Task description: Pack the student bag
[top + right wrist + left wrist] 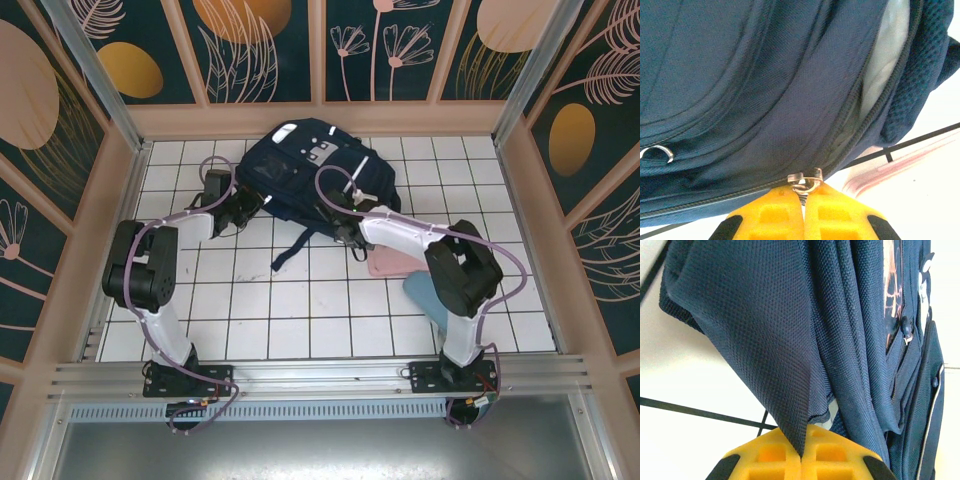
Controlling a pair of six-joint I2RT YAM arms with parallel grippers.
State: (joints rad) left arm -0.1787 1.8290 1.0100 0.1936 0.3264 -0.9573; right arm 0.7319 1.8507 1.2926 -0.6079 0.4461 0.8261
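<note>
Roughly at the middle of the far half of the white tiled surface (pixel 300 300) lay the student bag (pixel 315 165), a large dark navy fabric backpack with white stripes and grey-white patches. From above, we saw it lying slantwise, its long axis running from far left to near right, with a dark strap trailing toward the arms.

Both claws touched the bag's near edge, so it lay just beyond each of them. The left claw (pixel 802 452) was clenched on a hanging fold of the bag's navy fabric at its left end. The right claw (pixel 803 192) was clenched on a small metal zipper pull (pixel 805 181) at the right end. From that pull the zipper track ran up and to the right in the wrist view, where a gap showed pale lining.

We judged that the next move turned on this line: the right claw drawing the pull along the track while the left braced the fabric.

A flat pink item (pixel 395 262) and a pale blue item (pixel 425 295) lay near the right arm, apart from the bag.
</note>
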